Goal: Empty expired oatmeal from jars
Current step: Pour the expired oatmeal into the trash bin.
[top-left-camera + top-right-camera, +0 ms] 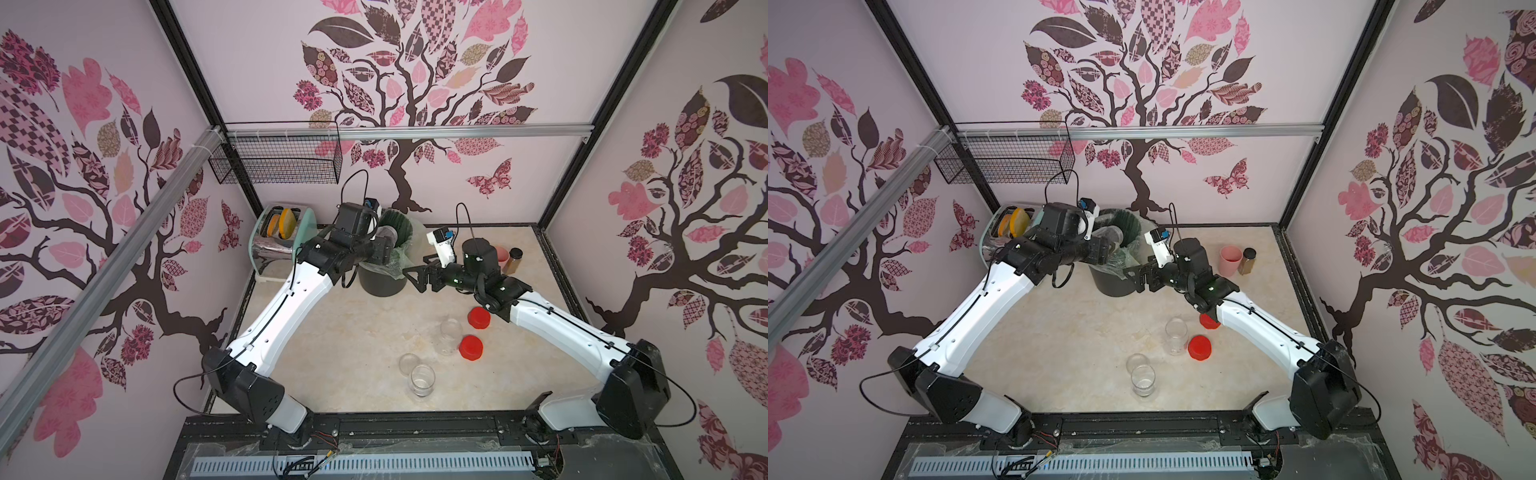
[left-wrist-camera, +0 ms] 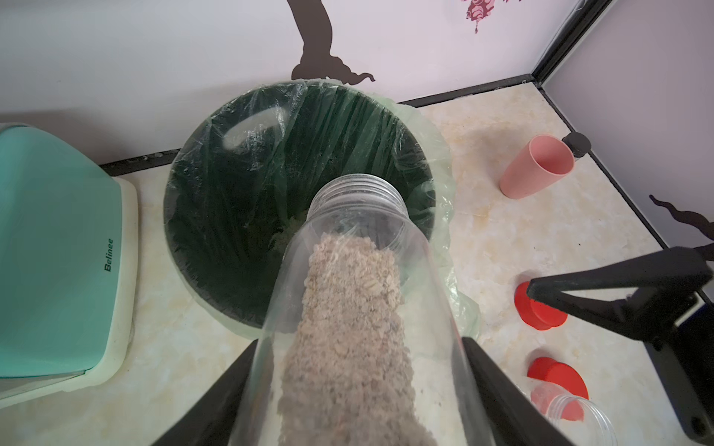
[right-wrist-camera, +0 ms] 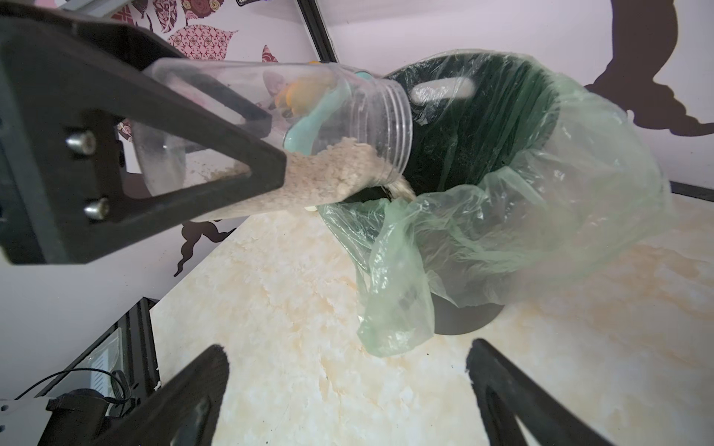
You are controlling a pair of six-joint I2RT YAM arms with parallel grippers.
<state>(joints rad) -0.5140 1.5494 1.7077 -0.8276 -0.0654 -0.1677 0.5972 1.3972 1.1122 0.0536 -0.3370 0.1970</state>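
We see the left fingers (image 2: 216, 394) clamped on a clear jar (image 2: 359, 208) tilted mouth-down over the lined bin (image 2: 232, 173), its oatmeal (image 2: 347, 328) heaped along the lower wall and spilling in. The right fingers (image 3: 185, 405) stand wide apart and empty beside the bin; a second jar (image 1: 451, 334) and a third jar (image 1: 422, 379) stand lidless on the counter (image 1: 332, 332)

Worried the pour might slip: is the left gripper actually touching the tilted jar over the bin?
Touching. The left wrist view shows the left gripper with a black finger pressed against each side of the jar.
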